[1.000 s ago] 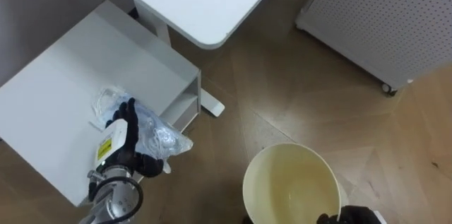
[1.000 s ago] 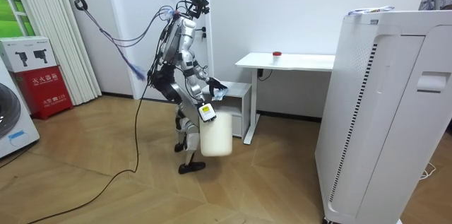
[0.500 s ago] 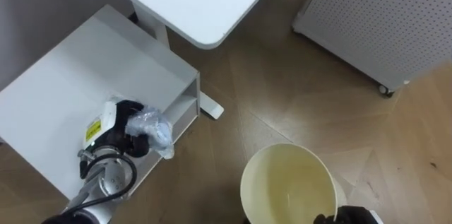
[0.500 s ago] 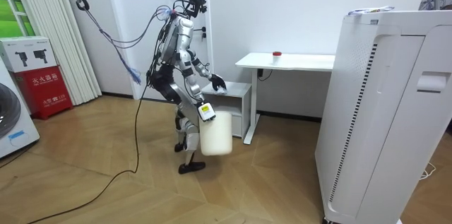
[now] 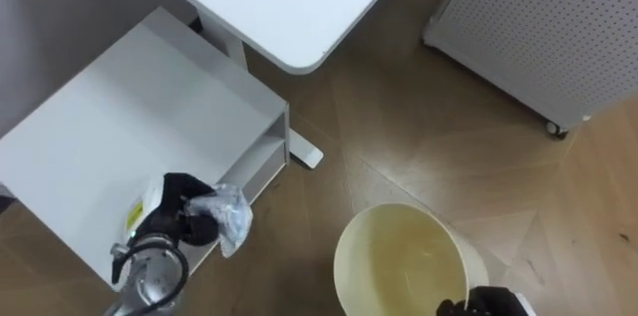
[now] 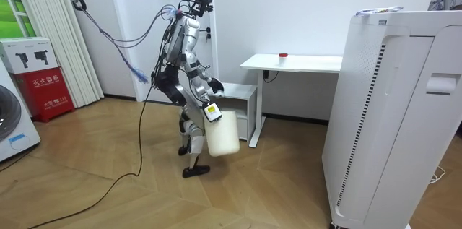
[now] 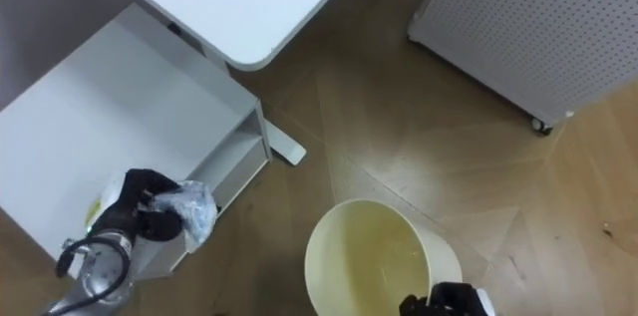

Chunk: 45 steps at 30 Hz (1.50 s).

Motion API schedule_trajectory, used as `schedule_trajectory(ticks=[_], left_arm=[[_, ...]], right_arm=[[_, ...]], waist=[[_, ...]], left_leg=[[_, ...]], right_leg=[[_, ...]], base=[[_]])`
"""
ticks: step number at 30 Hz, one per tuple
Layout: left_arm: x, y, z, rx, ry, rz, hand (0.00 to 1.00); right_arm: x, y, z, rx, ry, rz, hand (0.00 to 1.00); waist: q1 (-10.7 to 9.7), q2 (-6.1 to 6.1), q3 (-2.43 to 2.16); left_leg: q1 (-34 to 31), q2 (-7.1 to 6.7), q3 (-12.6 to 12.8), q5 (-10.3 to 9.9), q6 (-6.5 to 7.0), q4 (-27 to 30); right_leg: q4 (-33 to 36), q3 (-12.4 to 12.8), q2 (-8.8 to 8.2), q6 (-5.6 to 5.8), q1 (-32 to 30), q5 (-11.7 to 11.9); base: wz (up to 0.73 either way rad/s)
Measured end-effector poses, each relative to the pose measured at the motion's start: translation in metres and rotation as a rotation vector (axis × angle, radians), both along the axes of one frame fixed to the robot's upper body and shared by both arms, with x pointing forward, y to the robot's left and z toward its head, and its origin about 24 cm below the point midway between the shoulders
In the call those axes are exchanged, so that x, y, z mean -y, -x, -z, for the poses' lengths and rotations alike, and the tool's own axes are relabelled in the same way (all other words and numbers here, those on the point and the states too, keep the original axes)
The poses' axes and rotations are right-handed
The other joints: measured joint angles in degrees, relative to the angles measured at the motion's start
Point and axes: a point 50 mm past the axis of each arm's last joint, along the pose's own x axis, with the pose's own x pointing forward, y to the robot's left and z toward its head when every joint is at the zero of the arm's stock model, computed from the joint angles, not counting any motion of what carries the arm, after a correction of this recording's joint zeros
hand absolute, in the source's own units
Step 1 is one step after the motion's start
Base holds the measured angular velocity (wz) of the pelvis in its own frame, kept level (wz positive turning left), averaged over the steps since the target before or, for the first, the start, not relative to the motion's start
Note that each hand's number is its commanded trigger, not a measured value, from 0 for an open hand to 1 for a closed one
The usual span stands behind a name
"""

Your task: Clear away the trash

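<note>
Head eyes close, downward; room camera far, side-on; bucket (image 5: 384, 246) common.

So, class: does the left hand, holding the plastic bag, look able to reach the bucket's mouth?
Probably yes: nothing stands between the left hand, shut on the plastic bag, and the open bucket beside it, held by the right hand.

bright, even, soft indoor light

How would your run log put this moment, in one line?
left hand: shut on plastic bag, at white cabinet edge | right hand: shut on bin rim | bag not yet in bin
</note>
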Motion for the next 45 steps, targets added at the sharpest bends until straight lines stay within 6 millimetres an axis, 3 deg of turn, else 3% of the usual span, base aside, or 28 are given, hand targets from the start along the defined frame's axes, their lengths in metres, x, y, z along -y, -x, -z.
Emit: schedule_trajectory(ticks=[2,4,5,7,10,16,17,18,19,32,45], left_arm=[[0.02,0.013,0.013,-0.034,0.057,0.053,1.0],[0.05,0.035,0.031,-0.103,0.131,0.137,1.0],[0.062,0.046,0.039,-0.148,0.153,0.185,1.0],[0.08,0.061,0.05,-0.21,0.199,0.24,1.0],[0.109,0.072,0.054,-0.262,0.269,0.329,1.0],[0.124,0.079,0.055,-0.304,0.308,0.43,1.0],[0.124,0.08,0.055,-0.308,0.307,0.435,0.85],[0.124,0.08,0.056,-0.312,0.308,0.439,0.61],[0.124,0.081,0.056,-0.315,0.309,0.441,0.0],[0.131,0.084,0.056,-0.318,0.279,0.498,0.0],[0.127,0.091,0.059,-0.294,0.253,0.457,0.0]], right_arm=[[-0.004,0.005,0.004,-0.013,-0.013,0.001,1.0],[-0.013,0.014,0.01,-0.034,-0.034,-0.007,1.0],[-0.019,0.016,0.013,-0.044,-0.046,-0.014,1.0],[-0.029,0.018,0.015,-0.05,-0.074,-0.038,1.0],[-0.042,0.021,0.017,-0.051,-0.117,-0.06,1.0],[-0.064,0.031,0.023,-0.069,-0.186,-0.135,1.0],[-0.064,0.032,0.023,-0.072,-0.189,-0.136,1.0],[-0.064,0.033,0.024,-0.076,-0.192,-0.142,1.0],[-0.064,0.034,0.024,-0.081,-0.194,-0.147,1.0],[-0.063,0.038,0.026,-0.093,-0.195,-0.164,1.0],[-0.064,0.044,0.026,-0.085,-0.21,-0.158,1.0]], waist=[[0.65,-0.4,-0.37],[0.81,-1.2,-1.58],[0.98,-1.67,-1.9],[1.18,-2.13,-2.24],[2.6,-2.36,-2.27],[3.32,-2.98,-2.18],[3.41,-3.05,-2.14],[3.52,-3.13,-2.1],[3.55,-3.23,-2.1],[3.55,-4.18,-2.24],[3.87,-4.03,-2.25]], left_leg=[[1.1,-0.27,0.03,0.33,-0.1,-1.07],[2.83,-1.01,0.38,1.37,-0.02,-3.57],[3.64,-1.03,0.37,1.58,-0.13,-4.13],[4.53,-0.79,0.54,1.58,-0.14,-4.19],[4.91,-0.53,0.67,1.58,-0.14,-4.42],[5.01,-0.63,0.76,1.63,-0.19,-4.84],[4.99,-0.64,0.77,1.63,-0.19,-4.86],[4.94,-0.65,0.79,1.62,-0.19,-4.89],[4.92,-0.66,0.79,1.62,-0.19,-4.88],[5.2,-0.68,0.84,1.61,-0.2,-4.87],[6.21,-0.65,0.8,1.61,-0.21,-5.29]], right_leg=[[-0.87,0.0,-0.07,0.03,0.95,0.0],[-1.82,-0.52,-0.78,0.06,2.3,0.02],[-2.42,-0.81,-0.74,0.04,3.26,0.03],[-2.73,-1.33,-0.69,0.0,4.38,0.01],[-3.37,-1.48,-0.42,-0.05,4.96,0.08],[-3.52,-1.46,-0.47,-0.02,4.95,0.09],[-3.55,-1.45,-0.47,-0.02,4.93,0.09],[-3.62,-1.45,-0.46,-0.01,4.89,0.09],[-3.65,-1.45,-0.46,0.0,4.9,0.08],[-3.56,-1.42,-0.46,0.02,5.1,-0.07],[-4.45,-1.45,-0.27,0.07,6.31,0.19]], base=[[0.04],[0.16],[0.14],[0.06],[0.0],[0.0],[0.0],[0.0],[0.0],[0.0],[0.0]])
